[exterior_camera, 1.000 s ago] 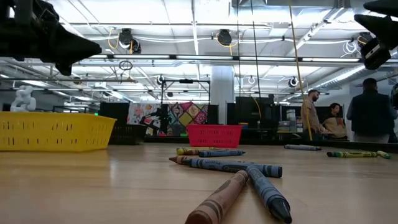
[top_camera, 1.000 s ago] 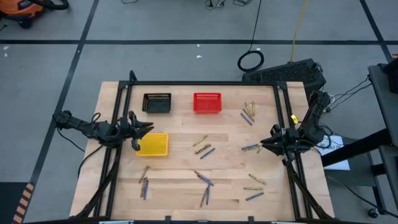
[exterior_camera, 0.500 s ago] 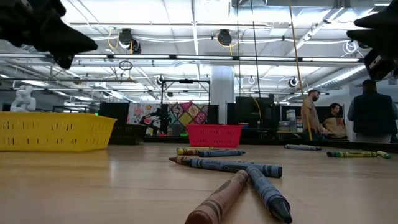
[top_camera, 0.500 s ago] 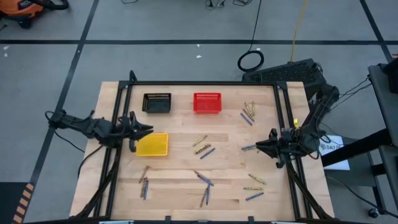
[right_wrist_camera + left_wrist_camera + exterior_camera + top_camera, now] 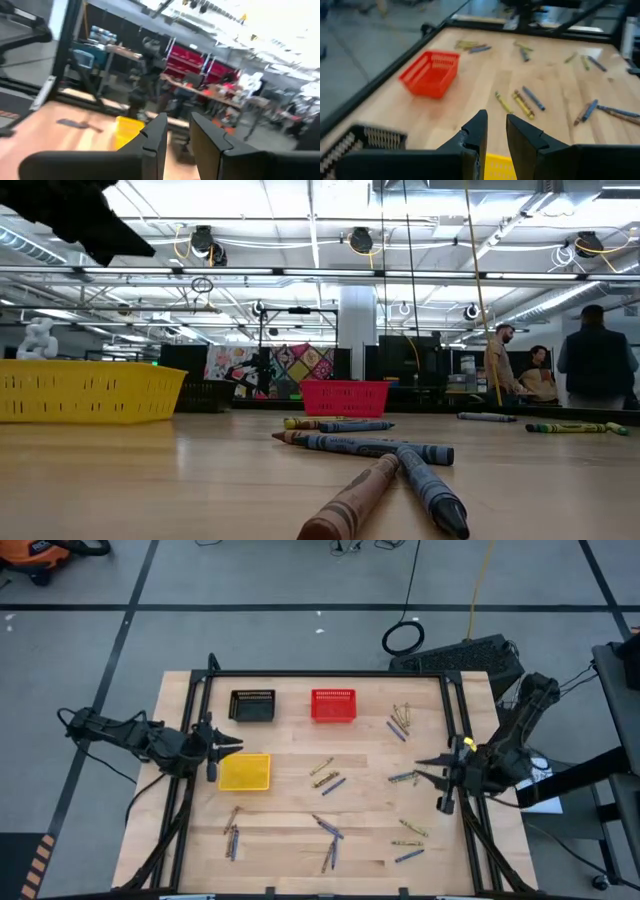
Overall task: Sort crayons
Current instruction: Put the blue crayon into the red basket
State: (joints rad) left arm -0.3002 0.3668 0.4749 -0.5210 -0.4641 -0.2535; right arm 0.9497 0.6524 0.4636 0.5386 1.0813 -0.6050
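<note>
Left gripper empty, fingers narrowly parted, just beside yellow basket; right gripper likewise empty, narrow gap, far across from it. Crayons scattered loose on table beyond that basket. No sorted crayons seen in any basket; nearly all sorting apparently left.

Pale wooden plank table, black metal frame. Yellow plastic lattice basket; red plastic lattice basket; black plastic lattice basket. Thin wax crayons: blue, yellow-green, brown-orange, with dark print on wrappers. Both arms dark. Floor grey, black lines.
</note>
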